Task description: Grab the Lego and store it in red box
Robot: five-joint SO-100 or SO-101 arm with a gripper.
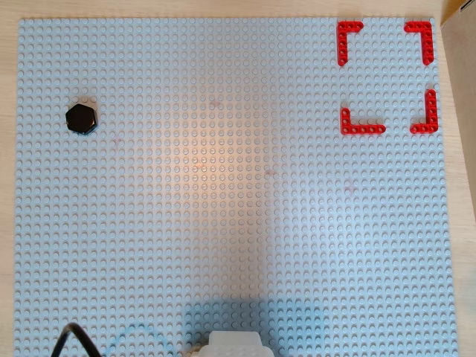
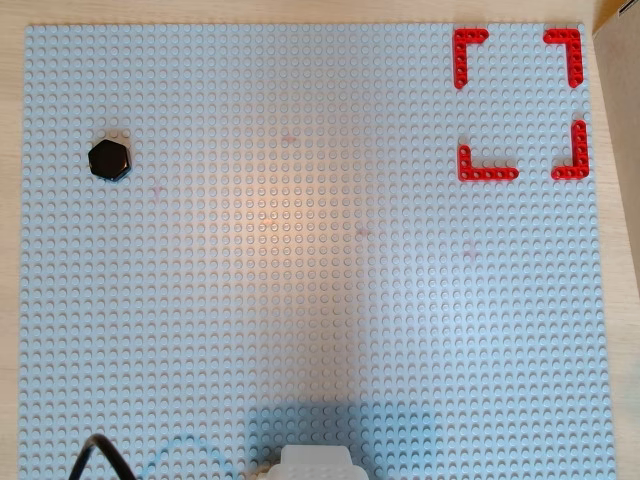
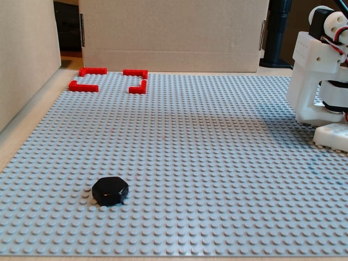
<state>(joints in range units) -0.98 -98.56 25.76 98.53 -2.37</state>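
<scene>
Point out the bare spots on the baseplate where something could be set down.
Bare: the whole stretch between the Lego and the red box, plus the box's inside. Crowded only near the arm base.

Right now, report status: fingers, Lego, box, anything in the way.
Fingers out of view; only the arm base shows. Lego sits alone on the baseplate, far from the red box. Box empty. Nothing between them.

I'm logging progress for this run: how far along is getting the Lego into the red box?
Nothing looks done yet. The Lego sits on the grey baseplate at the left of both overhead views, far from the red box, which holds nothing. Nothing is in hand: only the arm's white base shows, the jaws are out of view. Reaching, grasping, carrying and releasing all remain.
</scene>
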